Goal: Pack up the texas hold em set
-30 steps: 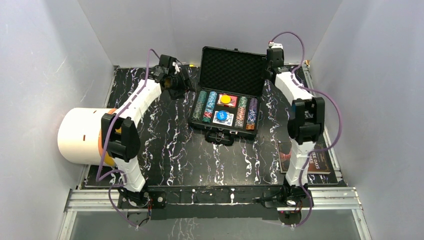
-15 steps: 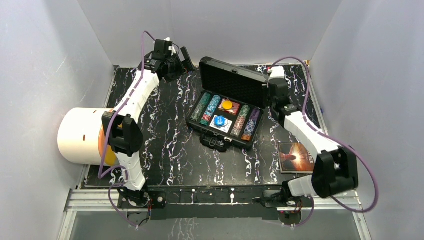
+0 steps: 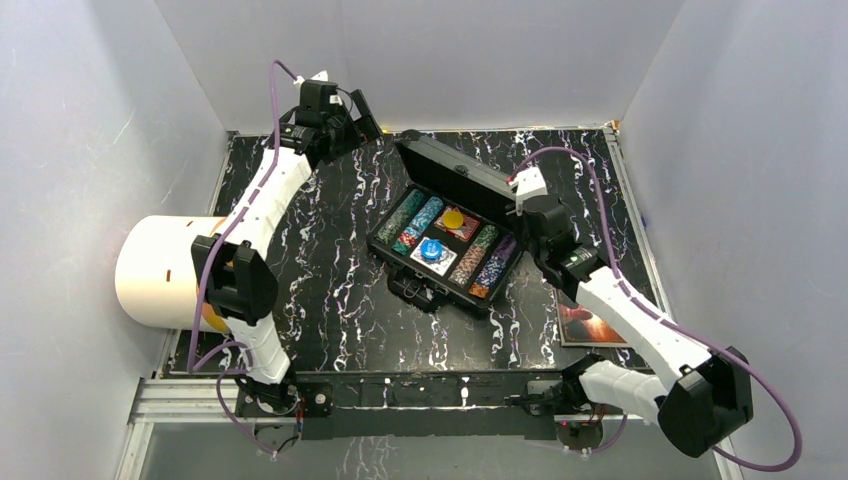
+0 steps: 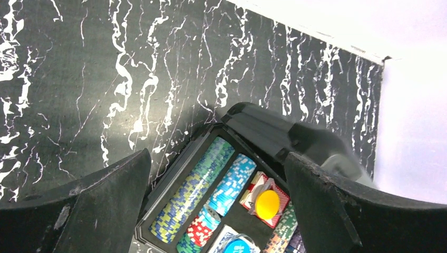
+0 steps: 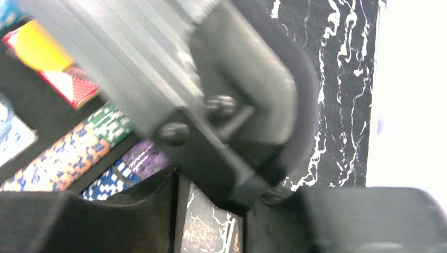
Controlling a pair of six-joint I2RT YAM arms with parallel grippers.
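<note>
Tilted black foam-lined lid [image 3: 455, 172] overhangs the open black hard case [image 3: 400, 270] along its hinge side; the handle side is reachable from above. A large white cylinder [image 3: 165, 272] blocks the left.

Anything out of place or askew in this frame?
The black case sits skewed on the table, its lid half lowered with the right gripper at its corner. A yellow disc rests atop the red deck. Nothing spilled.
</note>
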